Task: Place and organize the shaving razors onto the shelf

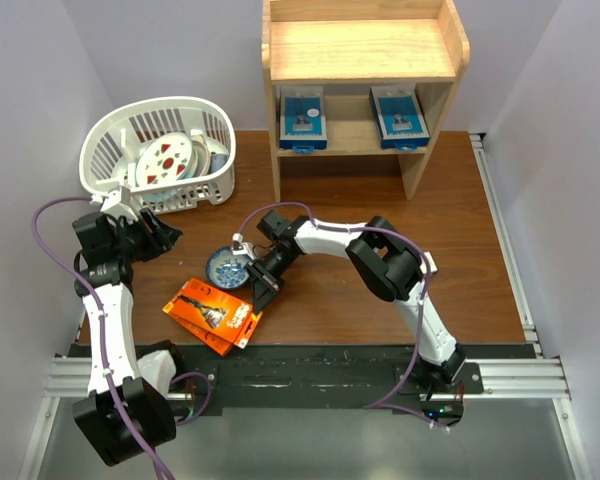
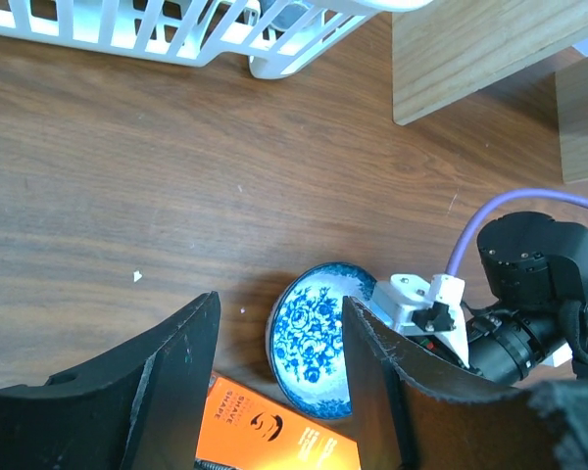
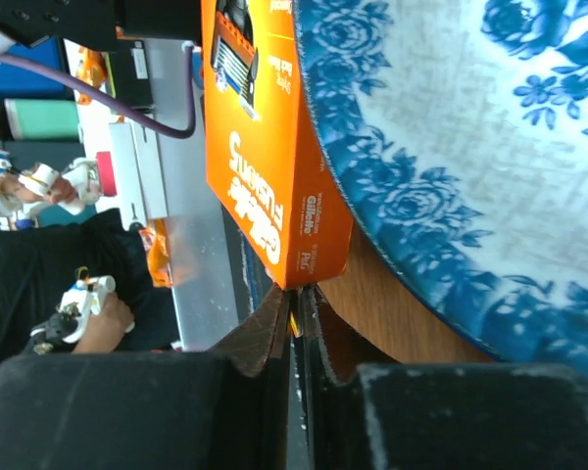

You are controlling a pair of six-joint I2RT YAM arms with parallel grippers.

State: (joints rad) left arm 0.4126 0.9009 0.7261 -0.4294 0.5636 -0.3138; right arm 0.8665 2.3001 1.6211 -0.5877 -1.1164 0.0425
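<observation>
Two orange razor packs (image 1: 212, 313) lie stacked at the front left of the table. My right gripper (image 1: 263, 283) reaches down at their far right corner. In the right wrist view its jaws (image 3: 301, 299) stand almost together, with a thin orange edge of the upper pack (image 3: 260, 147) pinched between them. Two blue razor packs (image 1: 302, 118) (image 1: 398, 115) stand on the lower tier of the pine shelf (image 1: 360, 50). My left gripper (image 1: 165, 232) hovers open near the basket, and its wrist view looks down past the fingers (image 2: 176, 372) at an orange pack (image 2: 274, 431).
A small blue floral plate (image 1: 227, 267) lies right beside the packs and the right gripper. At the back left stands a white slotted basket (image 1: 160, 150) with a red-patterned dish inside. The shelf's side panel (image 1: 417, 140) rests on the table.
</observation>
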